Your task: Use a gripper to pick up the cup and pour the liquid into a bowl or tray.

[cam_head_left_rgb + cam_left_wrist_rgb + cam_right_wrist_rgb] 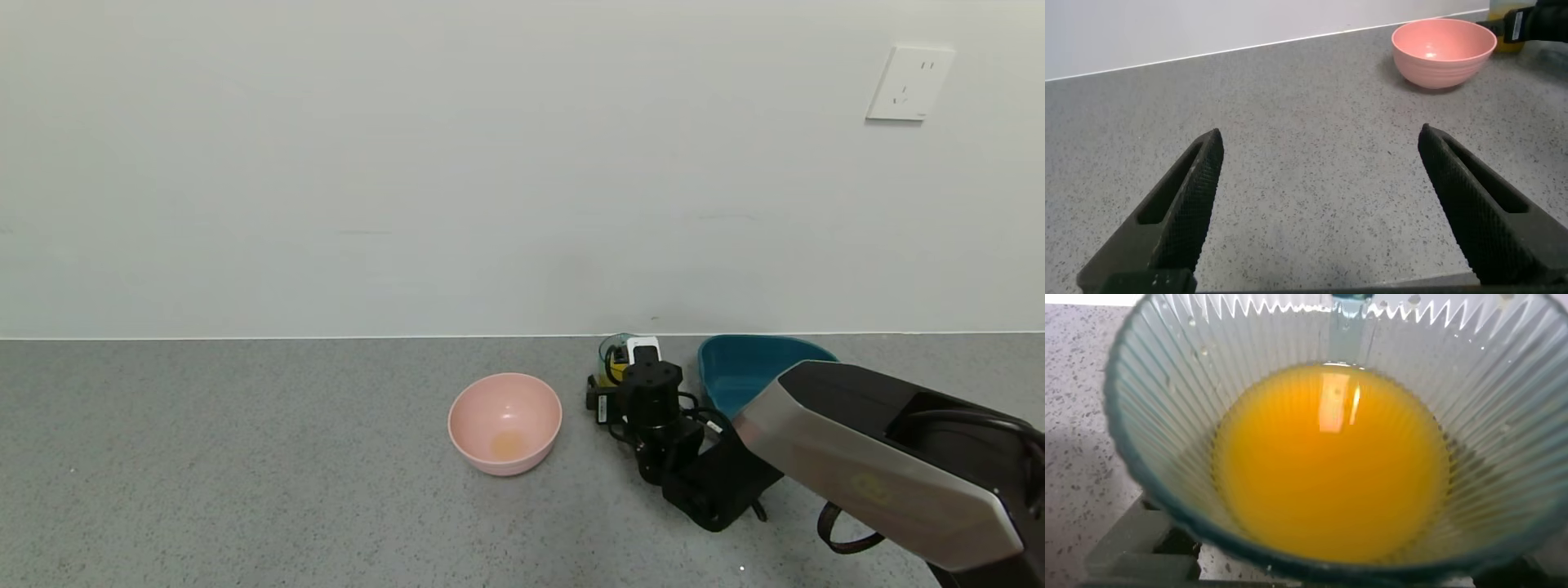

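Observation:
The pale blue-green ribbed cup (611, 346) stands upright on the grey counter near the back wall, with orange-yellow liquid (613, 372) in it. My right gripper (627, 361) reaches in from the right and is open round the cup. In the right wrist view the cup (1167, 416) fills the picture, I look down onto the liquid (1331, 457), and the fingers are hidden under it. The dark teal basin (751, 363) sits just right of the cup, partly behind my right arm. My left gripper (1319, 163) is open and empty over bare counter, out of the head view.
A round pale pink bowl (504, 420) with a faint orange residue stands left of the cup; it also shows in the left wrist view (1444, 51). The white wall runs close behind the cup and basin. A wall socket (909, 83) is high at the right.

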Available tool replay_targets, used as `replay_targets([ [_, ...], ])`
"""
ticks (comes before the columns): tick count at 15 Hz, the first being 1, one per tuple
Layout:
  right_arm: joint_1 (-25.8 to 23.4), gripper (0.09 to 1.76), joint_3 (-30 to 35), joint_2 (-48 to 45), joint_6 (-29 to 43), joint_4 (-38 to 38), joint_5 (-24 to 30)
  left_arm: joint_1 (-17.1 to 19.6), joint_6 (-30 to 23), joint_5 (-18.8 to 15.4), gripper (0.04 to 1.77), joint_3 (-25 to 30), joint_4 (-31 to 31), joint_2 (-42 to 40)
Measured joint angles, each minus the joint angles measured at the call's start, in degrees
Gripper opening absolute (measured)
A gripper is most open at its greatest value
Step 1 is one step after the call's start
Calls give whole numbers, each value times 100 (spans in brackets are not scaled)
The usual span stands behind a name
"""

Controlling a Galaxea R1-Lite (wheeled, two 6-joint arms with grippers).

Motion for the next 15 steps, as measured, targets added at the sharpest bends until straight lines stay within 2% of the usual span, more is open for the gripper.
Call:
replay_targets([
  [8,-29,171,-5,27,5,-9,28,0,0,0,172,0,2,0],
  [9,-35,163,-5,28,6,-11,30,0,0,0,172,0,2,0],
  [10,-44,145,-2,27,5,-6,33,0,0,-2,172,0,0,0],
  [11,-49,138,2,27,5,-2,39,-2,0,-2,172,0,2,0],
  [15,-44,136,11,24,6,-9,44,0,0,-2,172,0,2,0],
])
